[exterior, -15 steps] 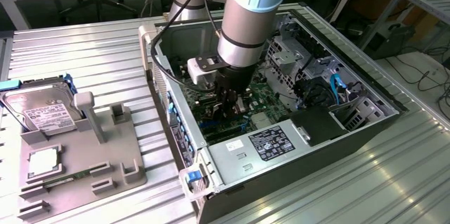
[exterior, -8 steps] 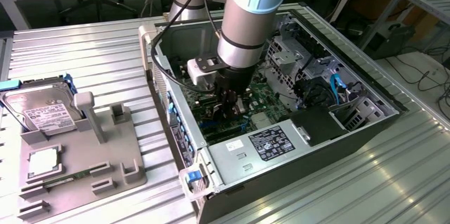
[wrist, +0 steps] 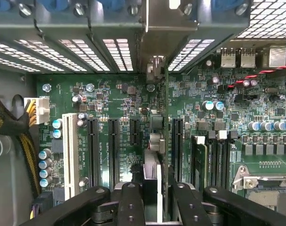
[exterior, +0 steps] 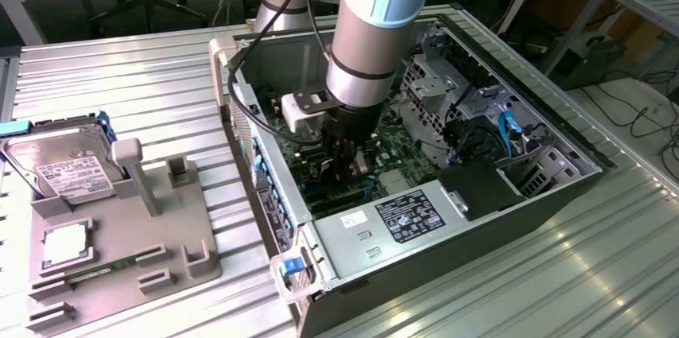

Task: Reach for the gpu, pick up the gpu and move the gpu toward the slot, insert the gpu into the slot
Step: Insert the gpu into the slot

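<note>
Gripper (wrist: 154, 200) pinching gpu (wrist: 158, 136) edge-on, down inside open pc case (exterior: 573, 139), card upright over motherboard (wrist: 119, 94) among the black slots (wrist: 114, 146). Hard drive (exterior: 66, 171) sits on gray holder on desk (exterior: 127, 75), exterior view's left.

The table (exterior: 127, 75) is ribbed bare metal with a dull sheen, and the open computer case (exterior: 573, 179) on it is matt black outside with grey sheet-metal walls inside. The green motherboard (wrist: 119, 99) looks glossy, with smooth black plastic slots (wrist: 92, 150) and one white one. The claw (wrist: 152, 202) has matt black fingers (wrist: 129, 202) that look like plastic, closed on the gpu (wrist: 158, 141), seen edge-on with a green board edge and grey metal bracket.
</note>
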`<state>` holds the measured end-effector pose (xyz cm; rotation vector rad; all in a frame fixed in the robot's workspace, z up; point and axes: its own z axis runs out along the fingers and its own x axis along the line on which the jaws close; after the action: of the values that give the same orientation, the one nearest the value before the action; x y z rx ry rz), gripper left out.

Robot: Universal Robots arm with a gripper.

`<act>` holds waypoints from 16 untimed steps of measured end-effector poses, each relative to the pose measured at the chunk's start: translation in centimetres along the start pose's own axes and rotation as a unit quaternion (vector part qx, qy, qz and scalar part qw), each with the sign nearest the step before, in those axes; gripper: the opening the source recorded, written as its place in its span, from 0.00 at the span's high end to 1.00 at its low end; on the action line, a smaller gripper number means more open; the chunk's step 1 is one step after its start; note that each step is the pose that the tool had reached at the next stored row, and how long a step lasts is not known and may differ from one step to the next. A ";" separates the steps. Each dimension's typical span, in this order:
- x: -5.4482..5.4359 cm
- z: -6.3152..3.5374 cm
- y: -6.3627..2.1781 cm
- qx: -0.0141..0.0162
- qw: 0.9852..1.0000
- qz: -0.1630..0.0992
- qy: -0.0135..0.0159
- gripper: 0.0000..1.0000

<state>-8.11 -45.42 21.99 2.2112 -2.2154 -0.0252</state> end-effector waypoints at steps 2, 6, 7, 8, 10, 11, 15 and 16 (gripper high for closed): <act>0.0 0.03 0.01 0.000 1.000 0.000 0.000 0.72; 0.0 0.04 0.01 0.000 1.000 0.000 0.000 0.72; 0.0 0.04 0.01 0.000 1.000 0.000 0.000 0.72; -0.1 0.20 -0.02 0.001 1.000 0.000 -0.002 0.71; 0.0 -0.01 0.01 0.001 1.000 0.000 0.000 0.65; 0.0 -0.08 0.01 0.002 1.000 0.000 0.000 0.65; 0.0 -2.42 0.05 0.009 1.000 0.000 0.000 0.65; 0.0 -2.90 0.06 0.009 1.000 0.000 0.000 0.65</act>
<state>-8.11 -45.38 24.89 2.2210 -2.2252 -0.0047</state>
